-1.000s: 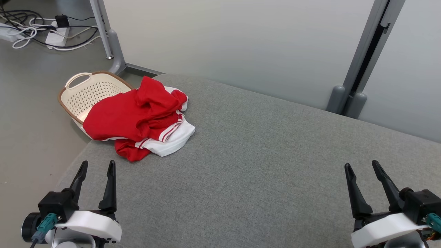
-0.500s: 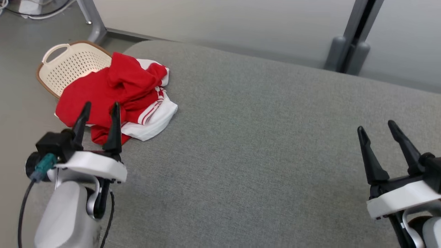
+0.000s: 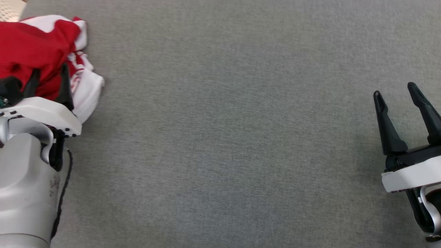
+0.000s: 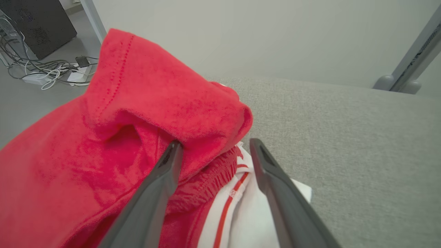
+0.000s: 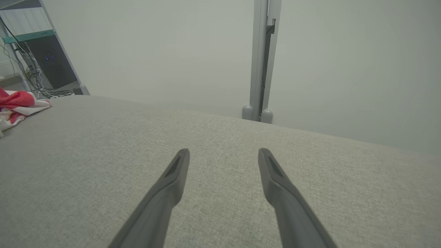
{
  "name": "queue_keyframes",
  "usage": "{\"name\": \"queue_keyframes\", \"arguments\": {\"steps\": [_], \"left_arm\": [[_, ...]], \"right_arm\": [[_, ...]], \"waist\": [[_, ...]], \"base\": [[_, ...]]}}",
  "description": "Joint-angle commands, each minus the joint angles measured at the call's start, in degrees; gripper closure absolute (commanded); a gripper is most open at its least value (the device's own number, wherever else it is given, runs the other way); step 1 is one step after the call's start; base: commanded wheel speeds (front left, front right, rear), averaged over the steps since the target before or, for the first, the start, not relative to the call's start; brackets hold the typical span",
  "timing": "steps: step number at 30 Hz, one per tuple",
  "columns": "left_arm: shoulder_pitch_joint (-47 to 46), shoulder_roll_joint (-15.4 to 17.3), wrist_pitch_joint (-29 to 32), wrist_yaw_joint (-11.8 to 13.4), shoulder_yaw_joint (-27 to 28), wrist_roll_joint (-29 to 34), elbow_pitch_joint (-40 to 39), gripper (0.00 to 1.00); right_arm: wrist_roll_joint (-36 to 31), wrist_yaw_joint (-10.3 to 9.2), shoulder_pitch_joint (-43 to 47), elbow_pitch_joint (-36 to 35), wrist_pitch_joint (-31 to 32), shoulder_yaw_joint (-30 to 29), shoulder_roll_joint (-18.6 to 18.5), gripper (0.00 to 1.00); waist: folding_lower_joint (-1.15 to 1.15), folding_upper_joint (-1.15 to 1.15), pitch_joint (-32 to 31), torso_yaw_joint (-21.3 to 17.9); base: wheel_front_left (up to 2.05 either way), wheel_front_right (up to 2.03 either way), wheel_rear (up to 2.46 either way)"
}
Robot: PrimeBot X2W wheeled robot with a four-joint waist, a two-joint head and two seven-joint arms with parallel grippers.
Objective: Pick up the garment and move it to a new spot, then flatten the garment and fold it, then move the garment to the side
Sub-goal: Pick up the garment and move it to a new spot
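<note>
The garment (image 3: 38,44) is a crumpled red and white heap at the far left of the grey padded table (image 3: 224,137). My left gripper (image 3: 48,74) is open, its fingers pushed into the heap. In the left wrist view a red fold of the garment (image 4: 144,103) lies over the left finger, and white cloth with red stripes sits between the open jaws of the left gripper (image 4: 213,148). My right gripper (image 3: 394,91) hangs open over bare table at the right edge, far from the cloth. The right wrist view shows the right gripper (image 5: 224,153) above the table and the garment (image 5: 17,101) far off to its left.
A corner of the cream perforated basket (image 3: 10,8) shows at the top left, behind the garment. Beyond the table stand a pale wall panel, a grey post (image 5: 262,69), and cables with a dark box on the floor (image 4: 44,65).
The head camera has tilted down and shifted, so the scene slid left and up. My left gripper has advanced into the garment heap. The right gripper stays open over bare table.
</note>
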Motion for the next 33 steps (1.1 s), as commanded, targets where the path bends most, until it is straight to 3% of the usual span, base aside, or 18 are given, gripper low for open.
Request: {"name": "queue_keyframes", "arguments": {"steps": [1,6,7,8,9,22,30,33], "left_arm": [[-1.7,1.0,0.0,0.0,0.1,-0.1,2.2,0.0],[-4.7,2.9,-0.6,1.4,1.2,-0.8,7.5,0.0],[-4.9,3.0,-0.7,1.4,1.1,-0.7,8.0,0.25],[-5.2,3.2,-0.9,1.4,1.2,-0.5,7.9,0.95],[-5.5,3.4,-1.0,1.4,1.5,-0.7,7.8,1.0],[5.5,4.6,-1.0,0.8,5.8,3.4,-17.0,1.0],[18.0,2.6,-0.5,0.8,4.3,4.1,-31.2,1.0],[25.3,1.3,2.5,2.0,3.2,4.2,-42.1,1.0]], "right_arm": [[0.4,-0.02,-0.8,-0.2,-0.5,-0.2,-0.2,0.0],[0.4,-0.02,-1.3,0.4,-1.0,-0.3,-0.1,0.0],[0.4,-0.02,-1.3,0.5,-1.1,-0.3,0.0,0.0],[0.4,-0.02,-1.3,0.6,-1.1,-0.5,0.0,0.0],[0.5,-0.02,-1.3,0.9,-1.2,-0.6,0.1,0.0],[0.8,-0.02,2.2,5.4,-3.3,0.1,2.9,0.0],[0.9,-0.02,6.1,8.6,-4.0,1.1,6.0,0.0],[0.9,-0.02,7.8,8.6,-3.7,1.0,6.9,0.0]], "waist": [[0.0,0.0,3.2,-3.1],[0.0,0.0,3.7,-3.4],[0.0,0.0,3.6,-3.4],[0.0,0.0,3.5,-3.3],[0.0,0.0,3.3,-3.2],[0.0,0.0,-8.5,-2.9],[0.0,0.0,-19.2,-5.1],[0.0,0.0,-22.0,-6.6]], "base": [[0.0,0.0,0.0],[0.0,0.0,0.0],[0.0,0.0,0.0],[0.0,0.0,0.0],[0.0,0.0,0.0],[0.0,0.0,0.0],[0.0,0.0,0.0],[0.0,0.0,0.0]]}}
